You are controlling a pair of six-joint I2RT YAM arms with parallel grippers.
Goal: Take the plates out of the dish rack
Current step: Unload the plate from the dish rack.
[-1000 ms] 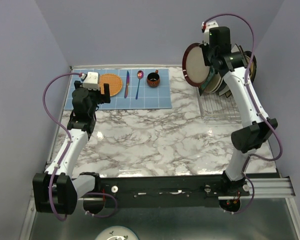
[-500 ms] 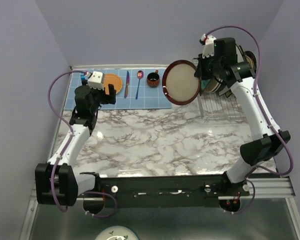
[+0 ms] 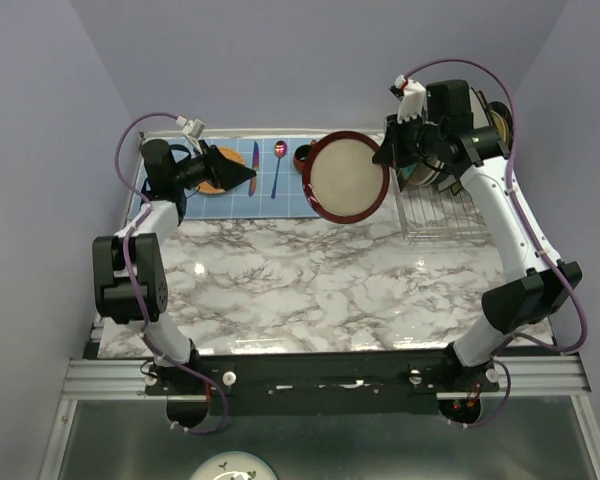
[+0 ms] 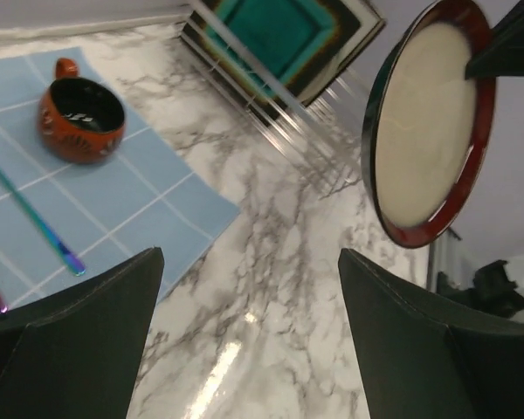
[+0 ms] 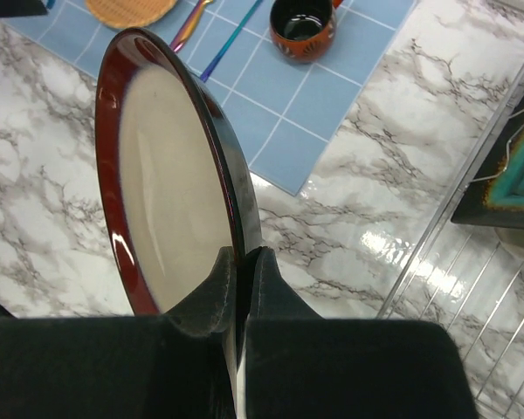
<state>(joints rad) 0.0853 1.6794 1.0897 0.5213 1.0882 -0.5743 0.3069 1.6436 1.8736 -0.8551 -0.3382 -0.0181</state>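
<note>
The right end effector (image 5: 240, 266) is pinching the red-rimmed plate (image 3: 345, 177) by its edge, the two fingers pressed onto either side of the rim. The plate, cream inside its dark red border, hangs in the air at a slant, with its cream face turned mostly upward. It is out of the dish rack (image 3: 440, 215) and just to the left of it, above the marble tabletop (image 3: 310, 290) at the right end of the blue placemat (image 3: 290, 200). From above it hides part of the dark-red cup (image 4: 80, 118), which stands on the far right corner of the placemat.

The left end effector (image 4: 249, 260) is spread wide and holds nothing. It is raised over the left part of the placemat and points to the right, toward the hanging plate and well apart from it.

The silver wire dish rack sits at the far right of the tabletop. A teal square plate (image 4: 275, 26) with a dark border leans on edge in it – more plates stand behind it, but the right arm covers most of them in the top view.

On the placemat, left of the cup, a spoon (image 3: 278, 165) and a knife (image 3: 254, 165) lie side by side, both pointing near to far. The orange woven mat (image 5: 127, 9) lies to their left, partly under the left end effector.
</note>
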